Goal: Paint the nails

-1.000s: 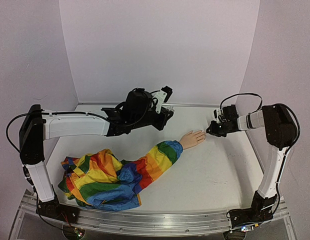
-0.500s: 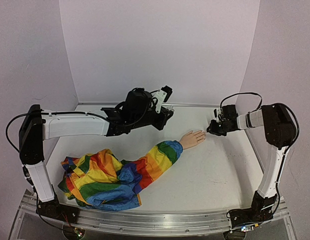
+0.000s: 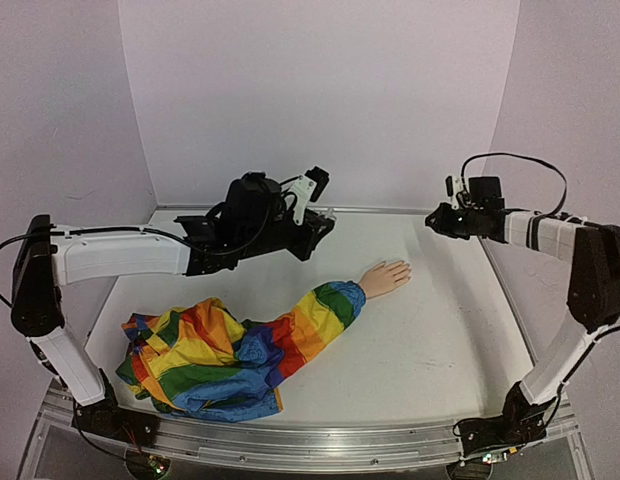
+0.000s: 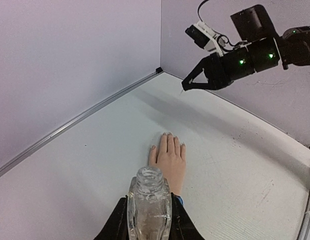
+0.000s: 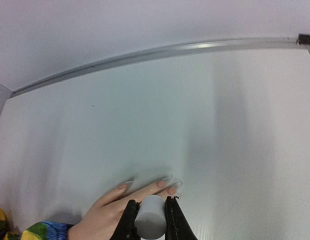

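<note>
**mo_k:** so how far along is the nail painting? looks barely started to me.

**tess:** Same read here. The left pincer (image 4: 149,225) is clamped on a small clear glass bottle (image 4: 149,195) with its neck open and no cap, held up over the far middle of the tabletop (image 3: 430,330). The right pincer (image 4: 187,85) is closed tight on a short grey cylinder (image 5: 151,220), my guess being the brush cap, since a thin tip pokes out in front in the left wrist view. So bottle open and brush in hand looks done. The actual painting is what's left, as far as I can see.

**mo_k:** is the brush anywhere near the fingers?

**tess:** Nope — it hangs in the air at the far right, well apart from the small pale peach mannequin hand (image 3: 387,277). That hand lies flat, palm down, right of centre, fingers together and pointing to the far right. The rainbow-striped fabric sleeve (image 3: 290,335) runs back from the wrist into a crumpled heap at the near left.

**mo_k:** and the nails themselves?

**tess:** The nails (image 5: 161,183) are tiny, slightly pinker than the skin, with pale tips. I see no obvious coat of colour on any of them — if the polish is clear I honestly can't tell.
</note>
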### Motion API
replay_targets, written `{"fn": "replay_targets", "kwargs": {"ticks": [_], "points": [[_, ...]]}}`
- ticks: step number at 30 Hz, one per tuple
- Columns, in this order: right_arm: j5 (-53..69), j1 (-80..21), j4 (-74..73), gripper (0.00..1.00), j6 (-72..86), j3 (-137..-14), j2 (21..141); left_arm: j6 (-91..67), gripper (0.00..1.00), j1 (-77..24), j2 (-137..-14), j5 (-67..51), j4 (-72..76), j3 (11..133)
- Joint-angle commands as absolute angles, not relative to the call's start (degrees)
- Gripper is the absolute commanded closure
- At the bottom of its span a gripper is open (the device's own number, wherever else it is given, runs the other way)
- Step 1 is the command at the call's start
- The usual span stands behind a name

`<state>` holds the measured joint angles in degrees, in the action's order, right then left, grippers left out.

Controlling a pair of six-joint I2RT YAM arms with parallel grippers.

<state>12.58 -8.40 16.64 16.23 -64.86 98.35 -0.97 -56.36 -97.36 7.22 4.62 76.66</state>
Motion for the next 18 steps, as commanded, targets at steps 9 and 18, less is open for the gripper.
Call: {"fn": "replay_targets", "kwargs": {"ticks": [9,18], "points": [[45.6,-17.1,9.8,1.0,12.9,-63.4,78.7,3.1,1.0,-53.3,-90.4,-16.8,7.9,71.6],[53.4,-26.0,6.6,1.0,12.1,-67.8,74.9,12.8,1.0,-52.1,-88.3,-25.7,7.9,67.5]]}}
